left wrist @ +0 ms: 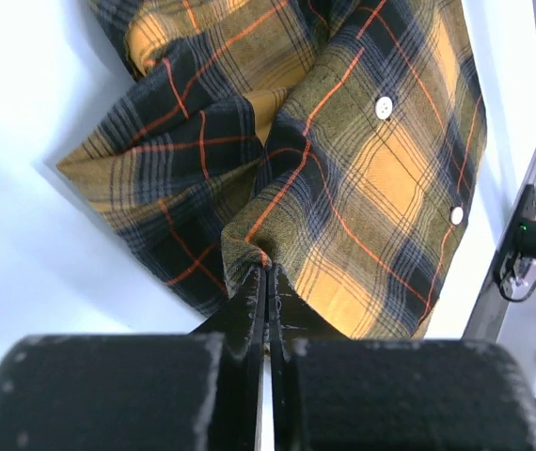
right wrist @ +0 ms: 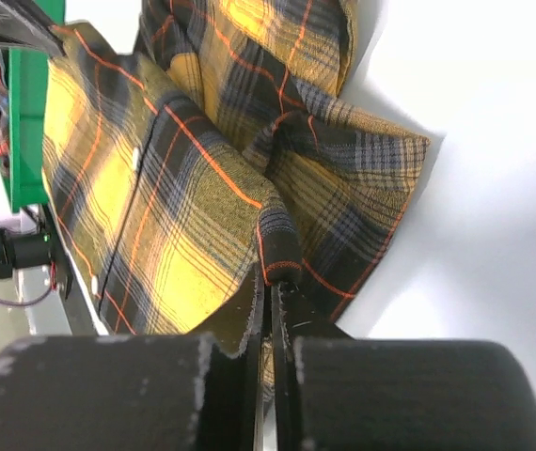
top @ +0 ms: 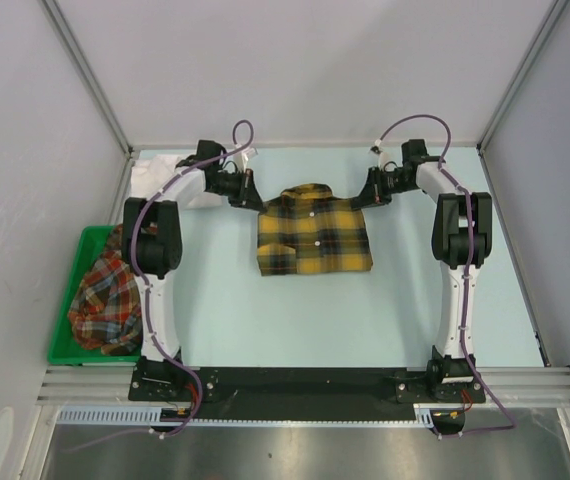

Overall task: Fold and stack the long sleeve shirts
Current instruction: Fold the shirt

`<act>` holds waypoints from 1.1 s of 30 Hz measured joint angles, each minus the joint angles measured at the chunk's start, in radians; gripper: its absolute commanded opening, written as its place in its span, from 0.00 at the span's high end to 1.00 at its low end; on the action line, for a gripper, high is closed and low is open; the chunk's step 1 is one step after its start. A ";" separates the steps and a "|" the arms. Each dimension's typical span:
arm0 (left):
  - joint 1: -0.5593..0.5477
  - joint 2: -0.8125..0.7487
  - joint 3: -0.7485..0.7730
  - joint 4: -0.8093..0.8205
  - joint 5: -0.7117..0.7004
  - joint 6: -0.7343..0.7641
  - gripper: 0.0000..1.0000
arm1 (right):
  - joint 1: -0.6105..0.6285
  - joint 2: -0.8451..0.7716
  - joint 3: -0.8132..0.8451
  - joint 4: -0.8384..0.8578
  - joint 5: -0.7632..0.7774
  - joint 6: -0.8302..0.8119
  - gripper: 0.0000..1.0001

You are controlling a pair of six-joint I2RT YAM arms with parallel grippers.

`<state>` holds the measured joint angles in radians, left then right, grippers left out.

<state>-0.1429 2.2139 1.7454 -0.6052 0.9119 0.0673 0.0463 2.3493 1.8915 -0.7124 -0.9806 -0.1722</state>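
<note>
The left gripper [top: 253, 198] and right gripper [top: 371, 194] each pinched shut on the yellow plaid shirt's [top: 313, 235] top corners, apparently for folding.

The yellow-and-black plaid shirt [top: 313, 235], button front up and folded to a rough rectangle with its collar at the far edge, lies flat between the two pairs of jaws. One far corner is pinched in the closed left gripper [left wrist: 266, 272], the other in the closed right gripper [right wrist: 270, 282]. The white shirt [top: 157, 178] lies bunched just left of the left jaws, and the red-orange plaid shirt [top: 103, 298] lies crumpled well apart from them, farther left and nearer.
</note>
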 measured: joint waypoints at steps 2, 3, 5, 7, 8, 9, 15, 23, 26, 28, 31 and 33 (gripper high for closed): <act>0.003 0.010 0.013 0.007 0.000 -0.010 1.00 | -0.002 0.000 0.000 0.045 0.000 0.040 1.00; 0.004 0.016 0.022 0.013 -0.001 -0.014 1.00 | -0.003 0.000 0.000 0.065 0.000 0.056 1.00; 0.009 0.034 0.057 0.021 -0.013 -0.018 1.00 | -0.004 0.000 0.000 0.116 0.000 0.099 1.00; 0.015 0.051 0.092 0.043 -0.032 -0.026 1.00 | -0.006 0.007 0.012 0.158 -0.001 0.142 1.00; 0.019 0.059 0.109 0.053 -0.047 -0.030 1.00 | -0.007 0.015 0.022 0.180 -0.003 0.162 1.00; 0.022 0.065 0.121 0.060 -0.058 -0.034 1.00 | -0.008 0.024 0.033 0.207 -0.003 0.185 1.00; 0.033 0.137 0.212 0.091 -0.166 -0.061 0.98 | -0.008 0.097 0.067 0.355 0.001 0.328 1.00; 0.014 0.234 0.299 0.074 -0.271 -0.089 0.51 | -0.001 0.202 0.103 0.422 0.044 0.451 0.44; 0.023 0.212 0.264 0.094 -0.232 -0.092 0.40 | -0.010 0.189 0.117 0.418 0.019 0.459 0.29; 0.043 0.145 0.156 0.123 -0.167 -0.095 0.35 | -0.027 0.158 0.095 0.402 0.021 0.452 0.20; 0.082 -0.008 -0.070 0.161 -0.090 -0.095 0.19 | -0.076 0.051 -0.042 0.370 0.002 0.425 0.10; 0.109 -0.163 -0.274 0.185 -0.034 -0.097 0.17 | -0.113 -0.057 -0.170 0.331 -0.016 0.390 0.09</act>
<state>-0.0338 2.0506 1.4719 -0.4198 0.8780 -0.0296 -0.0662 2.2925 1.7214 -0.3817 -0.9962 0.2176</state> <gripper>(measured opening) 0.776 0.892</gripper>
